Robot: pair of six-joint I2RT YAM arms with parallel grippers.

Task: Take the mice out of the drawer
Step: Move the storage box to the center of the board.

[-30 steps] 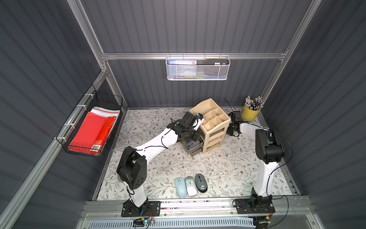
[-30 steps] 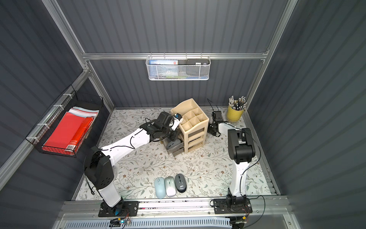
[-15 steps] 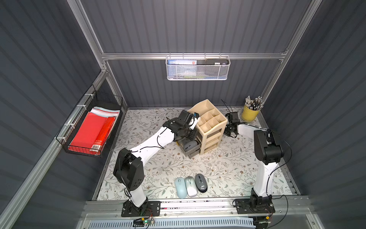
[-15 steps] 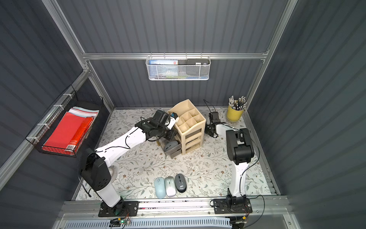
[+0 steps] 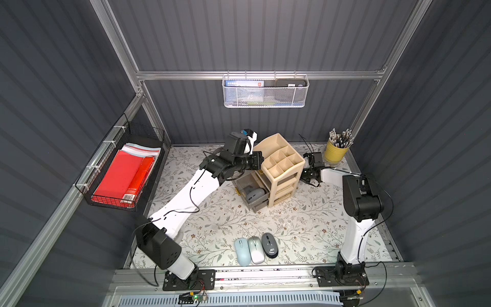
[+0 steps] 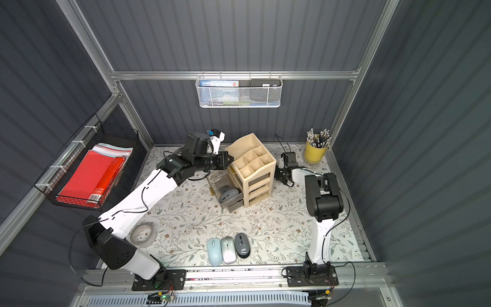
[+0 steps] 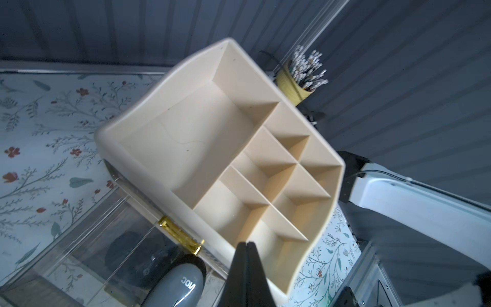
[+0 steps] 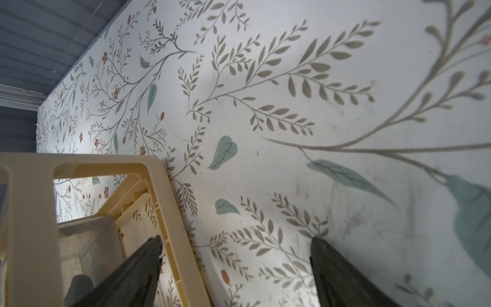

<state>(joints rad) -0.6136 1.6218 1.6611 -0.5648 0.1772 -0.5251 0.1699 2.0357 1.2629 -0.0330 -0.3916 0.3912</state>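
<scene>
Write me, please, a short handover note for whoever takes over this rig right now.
Left hand: shut, empty, by the organizer's top.
Right hand: open, empty, right of the organizer.
Done: drawer pulled open; blue mouse, silver mouse and dark mouse lie in a row at the table's front.
Left: a grey mouse and a black mouse show in the drawer; any others are hidden.

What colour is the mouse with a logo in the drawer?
Grey mouse; best in left wrist view.
</scene>
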